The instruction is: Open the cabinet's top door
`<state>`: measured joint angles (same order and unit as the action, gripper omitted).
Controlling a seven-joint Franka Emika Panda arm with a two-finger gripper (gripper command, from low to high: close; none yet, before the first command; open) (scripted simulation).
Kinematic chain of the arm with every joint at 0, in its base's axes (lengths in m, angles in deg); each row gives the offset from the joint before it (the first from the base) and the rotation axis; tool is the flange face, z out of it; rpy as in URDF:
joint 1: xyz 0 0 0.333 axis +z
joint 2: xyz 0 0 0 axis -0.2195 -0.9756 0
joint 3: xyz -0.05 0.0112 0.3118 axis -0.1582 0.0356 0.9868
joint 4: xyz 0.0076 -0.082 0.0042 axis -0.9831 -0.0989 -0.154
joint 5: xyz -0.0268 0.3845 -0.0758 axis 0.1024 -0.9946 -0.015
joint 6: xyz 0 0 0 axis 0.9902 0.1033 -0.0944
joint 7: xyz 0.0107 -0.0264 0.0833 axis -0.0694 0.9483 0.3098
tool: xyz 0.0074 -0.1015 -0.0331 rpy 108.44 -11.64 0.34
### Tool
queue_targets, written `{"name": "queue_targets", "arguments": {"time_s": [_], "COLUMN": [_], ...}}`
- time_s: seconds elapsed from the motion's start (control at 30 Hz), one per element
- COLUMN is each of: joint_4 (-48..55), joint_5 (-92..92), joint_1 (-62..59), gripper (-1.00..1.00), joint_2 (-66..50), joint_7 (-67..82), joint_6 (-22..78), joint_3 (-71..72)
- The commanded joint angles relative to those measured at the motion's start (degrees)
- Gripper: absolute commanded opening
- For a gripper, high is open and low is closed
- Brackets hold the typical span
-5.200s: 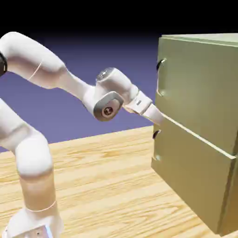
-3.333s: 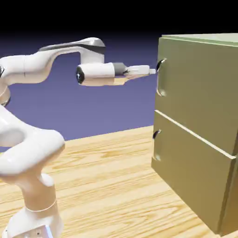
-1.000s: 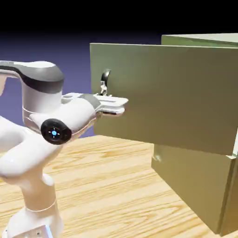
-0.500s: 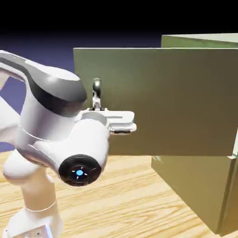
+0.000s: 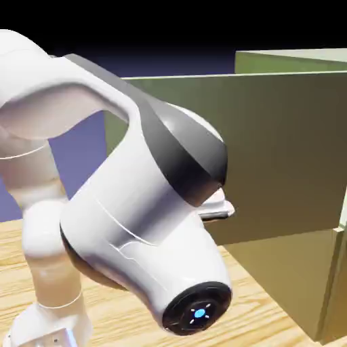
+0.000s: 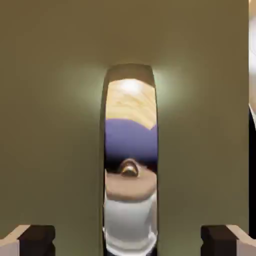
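Note:
The olive-green cabinet (image 5: 298, 61) stands at the exterior view's right. Its top door (image 5: 284, 149) is swung wide open, a broad flat panel across the picture. My arm's big white and grey links (image 5: 149, 203) cover the door's free edge and hide the handle there. Only a sliver of the hand (image 5: 220, 207) shows in front of the door. In the hand view the shiny curved handle (image 6: 130, 150) stands upright in the middle against the door (image 6: 50, 125). Door surface shows on both sides of it. My gripper (image 6: 127, 241) is open and holds nothing, and its dark fingertips (image 6: 37, 239) touch nothing.
The lower olive panel (image 5: 291, 284) sits closed under the open door. The wooden table (image 5: 264, 325) runs under the arm and cabinet. My arm's base (image 5: 47, 332) stands at the lower left.
The door swung a little wider, then nearly stopped. My arm swept toward the camera and now fills the exterior view's left. The hand stayed close to the handle, and the jaws are open.

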<state>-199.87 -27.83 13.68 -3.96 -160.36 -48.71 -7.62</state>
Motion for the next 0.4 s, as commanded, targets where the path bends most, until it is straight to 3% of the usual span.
{"name": "queue_targets", "arguments": {"time_s": [0.0, 0.17, 0.37], "joint_4": [0.4, 1.6, 4.4], "joint_5": [0.1, 0.7, 2.3], "joint_1": [1.7, 12.0, 24.4], "gripper": [-1.0, -1.0, -1.0], "joint_2": [-0.7, 0.4, 9.9], "joint_7": [0.6, 0.1, -7.5], "joint_6": [0.5, 0.4, -3.1], "joint_3": [-2.1, -11.7, -19.8]}}
